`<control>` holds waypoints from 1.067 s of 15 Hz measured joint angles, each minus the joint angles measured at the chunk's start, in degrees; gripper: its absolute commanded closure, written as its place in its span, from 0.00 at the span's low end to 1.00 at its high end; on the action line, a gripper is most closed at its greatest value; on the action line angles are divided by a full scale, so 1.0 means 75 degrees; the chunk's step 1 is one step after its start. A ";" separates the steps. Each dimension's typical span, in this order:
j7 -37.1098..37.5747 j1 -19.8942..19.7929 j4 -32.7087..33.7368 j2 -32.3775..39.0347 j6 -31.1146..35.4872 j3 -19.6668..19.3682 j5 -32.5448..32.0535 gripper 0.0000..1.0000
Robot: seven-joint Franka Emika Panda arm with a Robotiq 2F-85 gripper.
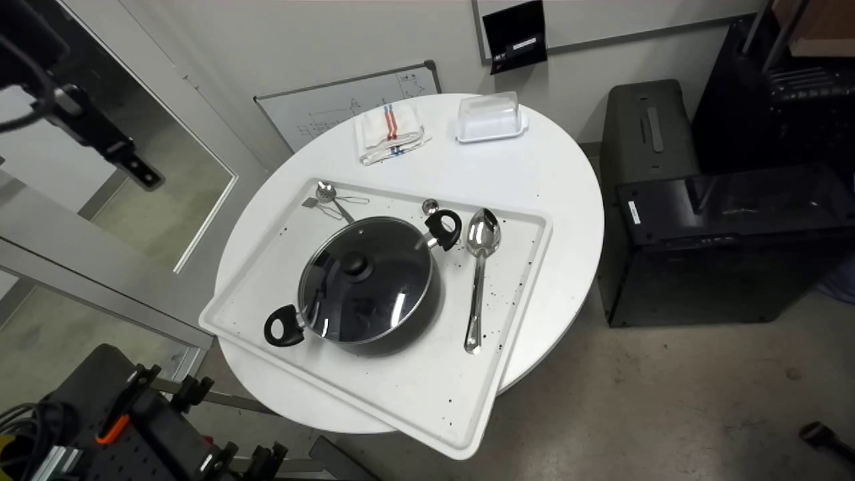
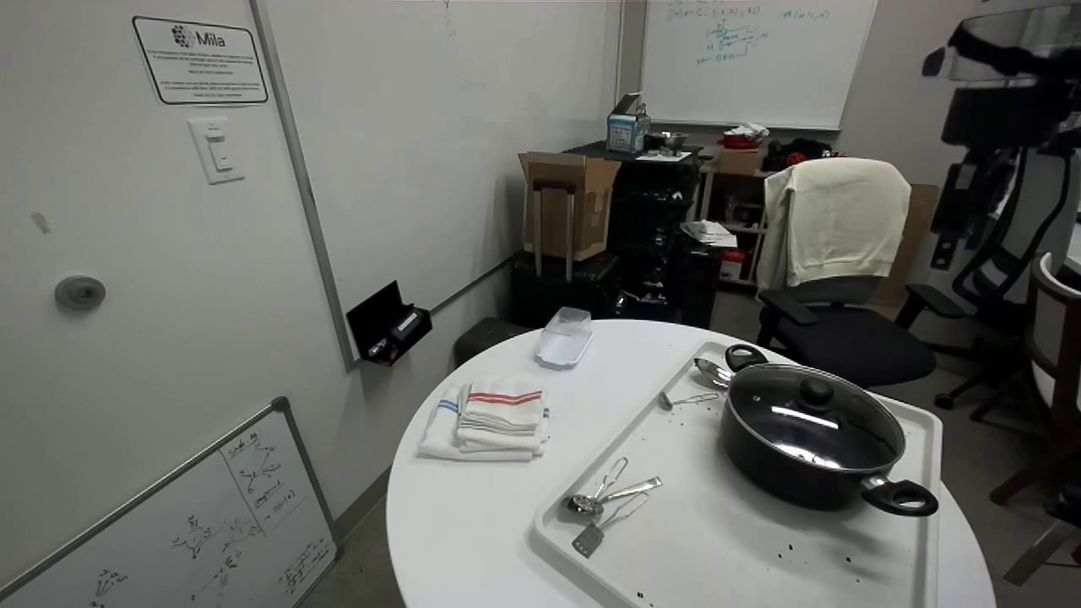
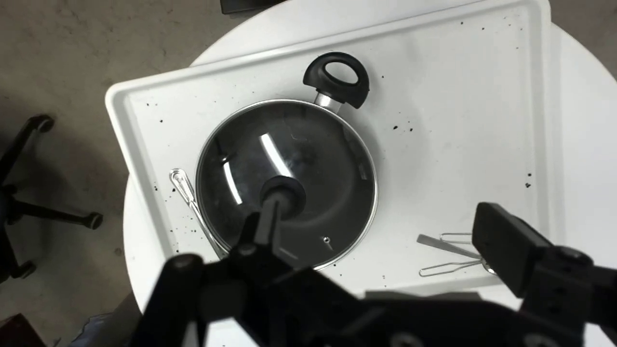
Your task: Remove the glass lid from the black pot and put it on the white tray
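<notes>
The glass lid (image 1: 391, 264) lies on the black pot (image 1: 421, 324), its dark knob up. Lid (image 2: 781, 409) and pot (image 2: 764, 464) also show in an exterior view. The pot stands on the white tray (image 1: 421, 401). In the wrist view the lid (image 3: 332, 154) covers the pot, and one pot handle (image 3: 354, 91) shows. My gripper (image 3: 378, 207) is open and empty, with its fingers wide apart. It hangs above the tray, apart from the lid; its left finger overlaps the knob in that view. In an exterior view a fingertip (image 1: 143, 172) shows high at the left.
A large spoon (image 1: 477, 287) lies beside the pot. Small utensils (image 2: 604, 507) lie near a tray corner. Folded towels (image 1: 391, 130) and a small white dish with a clear cover (image 1: 491, 120) stand on the round white table (image 1: 568, 200). The tray overhangs the table edge.
</notes>
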 measured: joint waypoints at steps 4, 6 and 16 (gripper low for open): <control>-0.0317 -0.0209 0.0103 0.0950 0.0737 -0.0357 -0.0268 0.00; -0.0556 -0.0239 0.0224 0.1466 0.1076 -0.0522 -0.0250 0.00; -0.1097 -0.0316 0.1305 0.4012 0.2231 -0.0876 -0.0193 0.00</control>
